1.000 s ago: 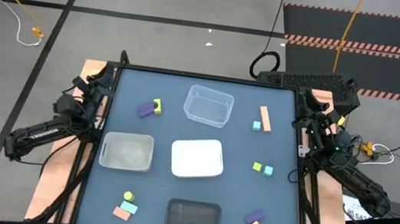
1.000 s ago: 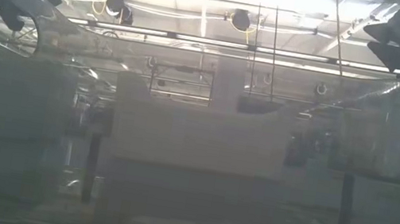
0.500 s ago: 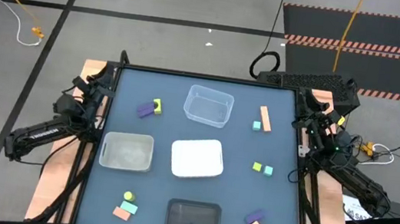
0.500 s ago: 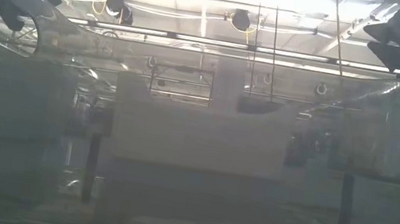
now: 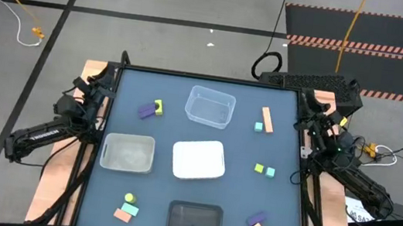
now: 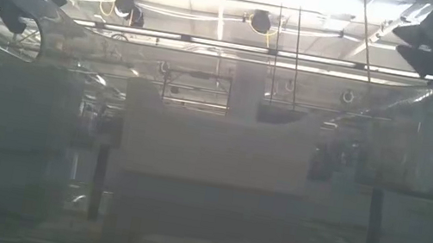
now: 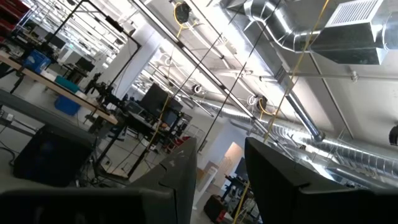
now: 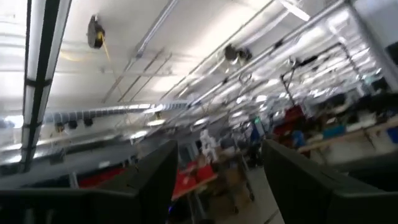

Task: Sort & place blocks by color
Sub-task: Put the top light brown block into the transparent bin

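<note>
Left pincer (image 7: 214, 180) parted (empty); matte blocks (image 5: 266, 121) scattered.

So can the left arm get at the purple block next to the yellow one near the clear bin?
Probably yes. The purple block lies in the open on the left side, near the parked left tool, with only the yellow block touching it; a careful grasp is needed.

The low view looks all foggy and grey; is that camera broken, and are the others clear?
Low view: hazy, apparently looking through a clear bin, ceiling lights glaring above. High view: evenly lit, blocks and bins crisp. Right wrist view: smeared, pointing at the ceiling. Left wrist view: sharper.
</note>
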